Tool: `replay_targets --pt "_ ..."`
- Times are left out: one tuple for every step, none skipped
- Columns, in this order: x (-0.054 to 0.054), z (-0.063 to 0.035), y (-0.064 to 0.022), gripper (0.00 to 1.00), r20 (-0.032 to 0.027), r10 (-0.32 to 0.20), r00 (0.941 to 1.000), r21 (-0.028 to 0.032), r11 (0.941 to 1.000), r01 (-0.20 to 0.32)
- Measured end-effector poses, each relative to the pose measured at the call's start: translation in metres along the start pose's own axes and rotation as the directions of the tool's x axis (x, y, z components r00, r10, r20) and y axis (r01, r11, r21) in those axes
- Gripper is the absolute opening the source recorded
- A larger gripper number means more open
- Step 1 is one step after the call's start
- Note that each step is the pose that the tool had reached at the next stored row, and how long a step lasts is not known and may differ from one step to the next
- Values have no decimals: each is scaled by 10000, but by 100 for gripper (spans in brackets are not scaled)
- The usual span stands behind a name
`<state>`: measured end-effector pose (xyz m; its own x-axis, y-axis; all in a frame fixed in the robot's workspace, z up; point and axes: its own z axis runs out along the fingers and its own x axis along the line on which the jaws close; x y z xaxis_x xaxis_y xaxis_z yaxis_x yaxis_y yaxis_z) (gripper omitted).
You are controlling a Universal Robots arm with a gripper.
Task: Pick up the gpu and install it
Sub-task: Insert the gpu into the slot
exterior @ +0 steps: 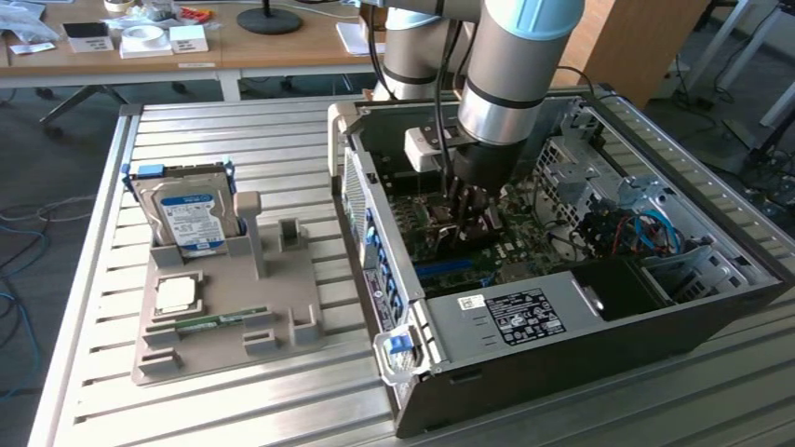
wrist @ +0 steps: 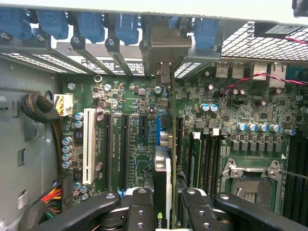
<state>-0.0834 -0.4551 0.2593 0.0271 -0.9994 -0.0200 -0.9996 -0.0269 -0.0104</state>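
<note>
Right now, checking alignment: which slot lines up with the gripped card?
The blue slot, in line with the thin black gpu card; white slot and black slots sit aside.

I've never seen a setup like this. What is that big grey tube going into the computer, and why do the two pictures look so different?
The grey tube is a robot arm. One picture comes from a camera standing off to the side. The other comes from a camera on the arm's wrist, looking down past its jaws. On the slatted metal table lies an open computer case. At the exterior view's left, a holder carries a hard drive and a green memory stick. The jaws reach inside the case and grip the gpu, a thin card seen edge-on, standing upright over the green motherboard.
</note>
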Motion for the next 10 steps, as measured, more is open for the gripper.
replay_targets --pt "0 0 0 27 0 0 10000 0 10000 0" --pt "0 1 0 27 0 0 10000 0 10000 0" --pt "0 6 0 27 3 0 10000 2 10000 0" --pt "0 10 0 27 3 0 10000 1 10000 0" --pt "0 10 0 27 1 0 10000 1 10000 0" --pt "0 10 0 27 0 0 10000 1 10000 0" --pt "0 10 0 27 0 0 10000 0 10000 0" --pt "1 10 0 27 0 1 10000 0 10000 -1" --pt "4 10 0 27 0 1 10000 0 10000 -1" --pt "7 10 -3 27 1 2 10000 -2 10000 -2"
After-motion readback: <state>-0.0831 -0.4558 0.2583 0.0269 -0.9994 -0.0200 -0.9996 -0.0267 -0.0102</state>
